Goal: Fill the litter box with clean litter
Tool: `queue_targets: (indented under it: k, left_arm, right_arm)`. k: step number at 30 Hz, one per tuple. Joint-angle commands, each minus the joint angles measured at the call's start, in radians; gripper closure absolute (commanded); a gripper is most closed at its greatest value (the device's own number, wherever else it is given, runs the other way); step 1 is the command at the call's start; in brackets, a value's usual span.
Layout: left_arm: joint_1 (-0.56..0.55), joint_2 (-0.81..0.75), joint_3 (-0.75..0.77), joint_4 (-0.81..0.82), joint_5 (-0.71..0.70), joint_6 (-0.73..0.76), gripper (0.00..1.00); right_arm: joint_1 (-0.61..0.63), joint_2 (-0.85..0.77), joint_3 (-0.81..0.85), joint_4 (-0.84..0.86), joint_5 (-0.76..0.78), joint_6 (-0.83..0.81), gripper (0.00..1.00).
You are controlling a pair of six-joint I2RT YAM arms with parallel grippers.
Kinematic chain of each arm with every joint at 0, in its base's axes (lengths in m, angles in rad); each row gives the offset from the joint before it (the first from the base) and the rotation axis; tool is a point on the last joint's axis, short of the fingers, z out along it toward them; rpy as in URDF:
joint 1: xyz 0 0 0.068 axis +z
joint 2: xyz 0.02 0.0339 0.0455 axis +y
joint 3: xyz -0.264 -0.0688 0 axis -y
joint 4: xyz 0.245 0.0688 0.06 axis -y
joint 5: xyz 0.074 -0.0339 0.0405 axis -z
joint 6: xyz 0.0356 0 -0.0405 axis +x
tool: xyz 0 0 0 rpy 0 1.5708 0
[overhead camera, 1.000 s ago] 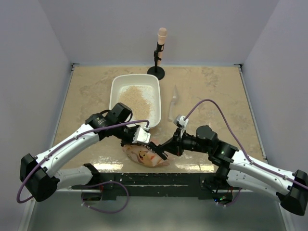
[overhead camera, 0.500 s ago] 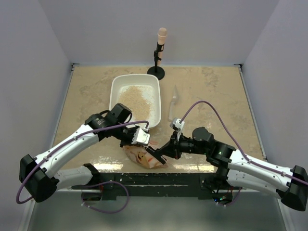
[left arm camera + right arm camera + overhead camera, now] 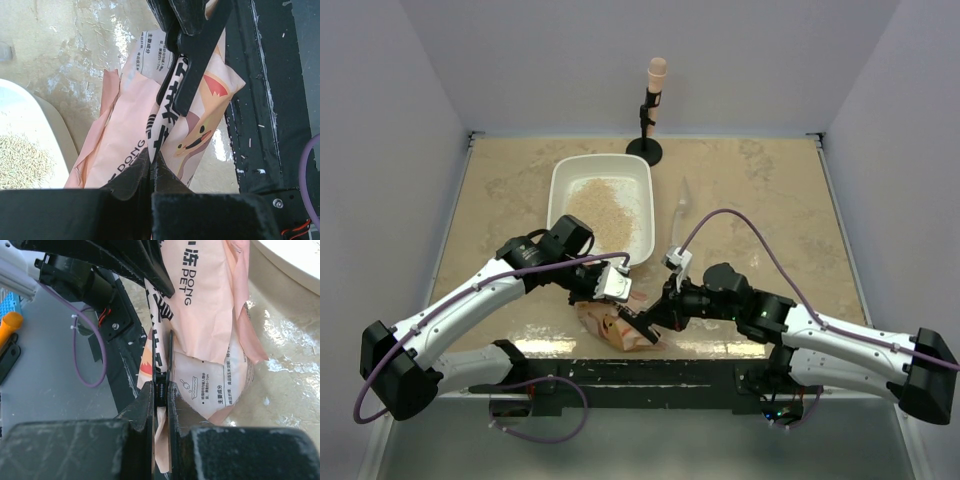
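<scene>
Clearly, the left gripper (image 3: pixel 151 164) is clamping its jaws onto a fold of the orange-pink litter bag (image 3: pixel 125 135). The right gripper (image 3: pixel 161 387) is holding a black clip that sits over the folded edge of the same bag, from the opposite side. The bag is held up by its folded edge just beside the near end of the litter box (image 3: pixel 556 190), on the side toward the arm bases. Clean litter (image 3: pixel 605 212) is sitting inside the litter box as a loose tan spread, leaving bare white floor showing along the sides. I am judging the fill as partly done; whether the bag is holding more cannot be told. Counting up: two grippers, one bag, one black clip, one litter box, one clear plastic piece (image 3: pixel 680 208) lying just right of the box, and one black stand (image 3: pixel 644 150) beyond its far end.
</scene>
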Motion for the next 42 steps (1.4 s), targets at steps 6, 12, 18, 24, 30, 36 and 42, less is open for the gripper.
queue_targets:
  k: [6, 12, 18, 24, 30, 36, 42]
  left_arm:
    - [0.009, -0.064, 0.054, 0.161, 0.118, 0.014, 1.00]
    - [0.011, -0.073, 0.059, 0.156, 0.123, 0.002, 1.00]
    - [0.009, -0.078, 0.068, 0.263, 0.097, -0.131, 1.00]
    - [0.009, -0.105, 0.074, 0.441, -0.015, -0.379, 0.75]
    - [0.009, -0.153, 0.172, 0.437, -0.088, -0.501, 0.00]
    - [0.009, -0.207, 0.296, 0.408, -0.436, -0.729, 0.00]
    - [0.009, -0.225, 0.298, 0.387, -0.839, -0.877, 0.00]
  right_arm:
    - [0.007, -0.081, 0.014, -0.204, 0.112, 0.056, 0.41]
    - [0.006, -0.265, 0.143, -0.323, 0.311, 0.096, 0.17]
    - [0.007, -0.200, 0.353, -0.470, 0.580, 0.103, 0.01]
    - [-0.002, 0.084, 0.554, -0.593, 0.612, 0.099, 0.02]
    - [-0.049, 0.141, 0.645, -0.506, 0.600, 0.074, 0.01]
    - [-0.056, 0.204, 0.841, -0.569, 0.709, 0.051, 0.02]
    - [-0.056, 0.234, 0.906, -0.581, 0.844, 0.013, 0.02]
